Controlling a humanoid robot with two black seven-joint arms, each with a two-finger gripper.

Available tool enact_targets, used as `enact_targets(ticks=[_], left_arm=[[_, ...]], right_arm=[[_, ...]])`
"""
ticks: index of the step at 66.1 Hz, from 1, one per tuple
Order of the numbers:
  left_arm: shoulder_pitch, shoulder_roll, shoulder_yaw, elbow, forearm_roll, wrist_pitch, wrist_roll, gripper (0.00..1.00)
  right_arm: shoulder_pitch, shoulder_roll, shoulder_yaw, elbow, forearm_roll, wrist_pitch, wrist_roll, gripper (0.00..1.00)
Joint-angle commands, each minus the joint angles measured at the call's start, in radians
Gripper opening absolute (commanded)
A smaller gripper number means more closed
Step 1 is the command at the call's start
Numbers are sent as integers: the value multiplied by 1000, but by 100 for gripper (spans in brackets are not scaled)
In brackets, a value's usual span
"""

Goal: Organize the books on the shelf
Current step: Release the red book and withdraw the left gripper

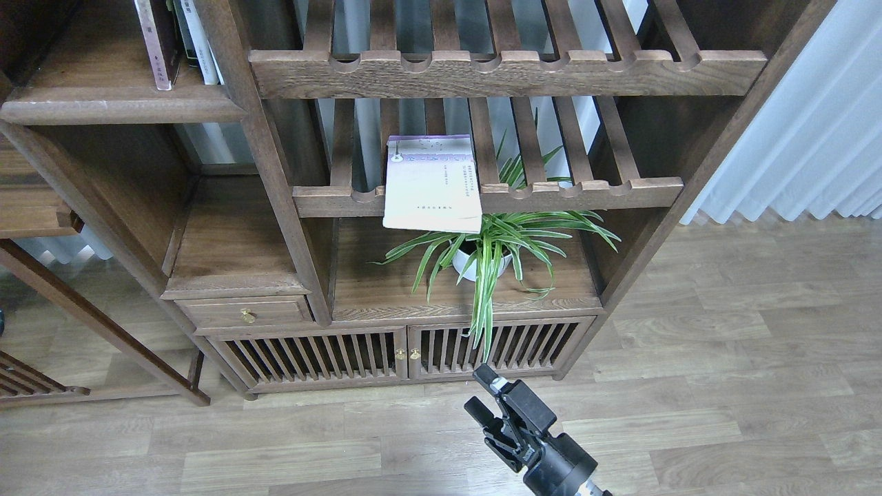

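The pale lavender-white book lies flat on the lower slatted rack, its front edge hanging over the notched rail. The dark maroon book stands upright with other books at the top left, on the solid dark-brown shelf with a rounded front lip. The bright red book is out of view. My right gripper is open and empty, low over the floor in front of the cabinet doors, well below and in front of the lavender book. My left gripper is not in view.
A potted spider plant stands under the lavender book, its leaves hanging over the slatted cabinet doors. An upper slatted rack spans the top. A small drawer is at the lower left. White curtains hang at the right.
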Motion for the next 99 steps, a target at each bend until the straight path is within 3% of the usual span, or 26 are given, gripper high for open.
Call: enact_targets(ticks=[1, 9, 23, 37, 42, 65, 77, 88, 92, 99], left_arm=[[38, -31, -35, 16, -12, 0, -23, 3], [64, -68, -55, 21, -44, 0, -50, 4], [70, -85, -61, 22, -51, 0, -49, 9], [92, -111, -56, -5, -54, 0, -43, 36], [115, -107, -55, -34, -54, 0, -41, 53], [230, -33, -111, -191, -57, 0, -35, 87], [300, -22, -179, -284, -69, 0, -34, 93], [409, -22, -231, -412, -123, 0, -24, 95], [469, -19, -251, -479, -135, 0, 2, 96], [593, -19, -285, -602, -195, 0, 83, 96]], right_arm=[[-6, 0, 0, 0, 0, 0, 0, 99], [-9, 1, -2, 0, 0, 0, 0, 99], [-19, 1, -2, 0, 0, 0, 0, 99], [-25, 0, 0, 0, 0, 0, 5, 99], [-25, -2, 0, 0, 0, 0, 8, 99], [-25, -2, 0, 0, 0, 0, 8, 99], [-20, 0, 1, 0, 0, 0, 15, 99], [-6, 1, 3, 0, 0, 0, 52, 99], [6, 1, 4, -1, 0, 0, 70, 99], [21, 3, 9, -1, 3, 0, 104, 99]])
